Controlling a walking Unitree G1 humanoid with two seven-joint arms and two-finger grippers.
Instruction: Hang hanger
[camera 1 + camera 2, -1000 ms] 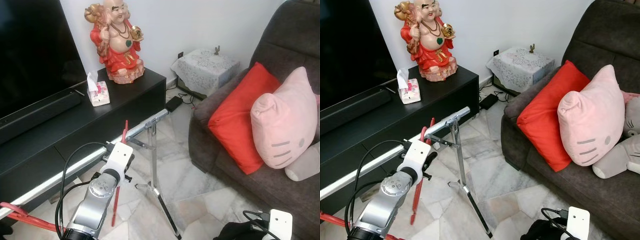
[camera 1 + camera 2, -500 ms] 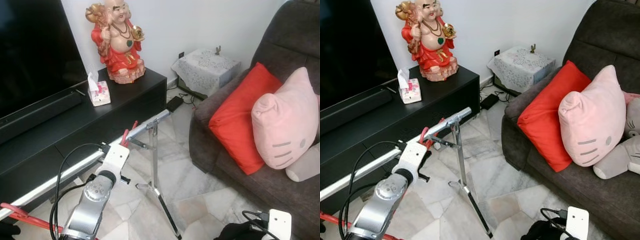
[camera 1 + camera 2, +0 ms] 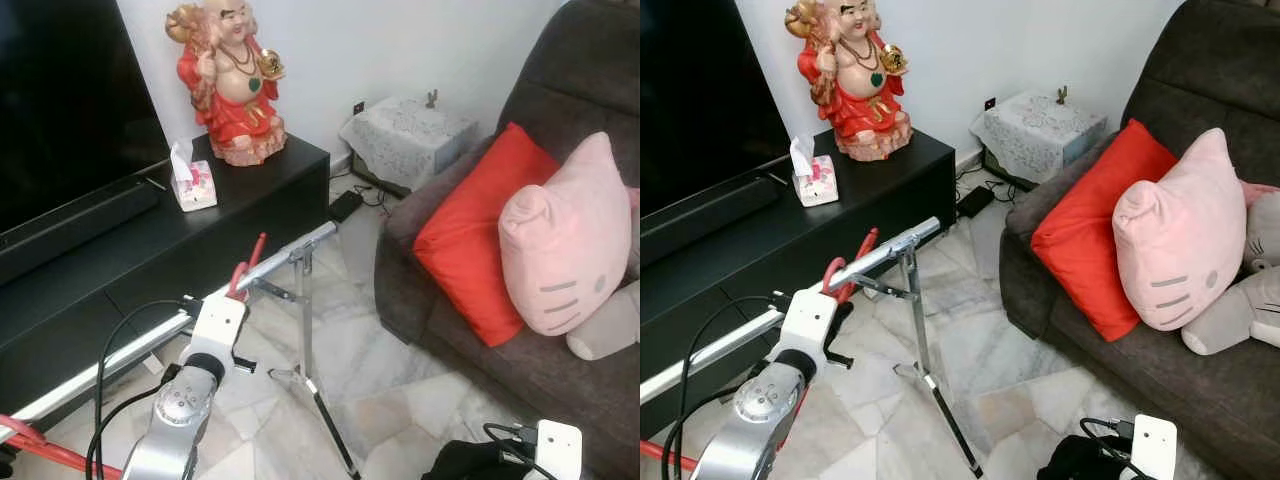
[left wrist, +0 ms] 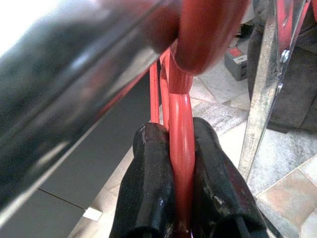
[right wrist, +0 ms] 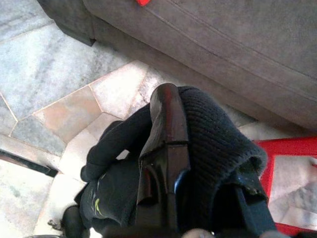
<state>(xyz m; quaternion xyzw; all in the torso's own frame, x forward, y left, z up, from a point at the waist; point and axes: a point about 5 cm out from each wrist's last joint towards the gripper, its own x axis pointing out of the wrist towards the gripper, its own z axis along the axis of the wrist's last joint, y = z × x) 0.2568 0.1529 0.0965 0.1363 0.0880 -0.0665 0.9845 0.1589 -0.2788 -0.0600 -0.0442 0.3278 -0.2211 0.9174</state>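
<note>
So the left claw [image 4: 181,163] was clamped tight on the neck of the red hanger [image 4: 181,148], both black fingers [image 4: 148,183] squeezing it from either side. The hanger's hook [image 3: 243,270] was looped over the silver rail [image 3: 285,255] of the clothes rack, right up against the metal, with the left arm reaching up to it from below. Behind the rail sat the black TV surface [image 3: 250,195] with a tissue box [image 3: 193,185] and a red laughing Buddha statue [image 3: 228,80] on it. Over to the right was the dark grey sofa [image 3: 420,290] with a red cushion [image 3: 465,235] and a pink cat pillow [image 3: 568,240]. The right claw [image 5: 168,148] hung low by the floor, wrapped around some dark knitted cloth [image 5: 213,144], fingers closed on it.
</note>
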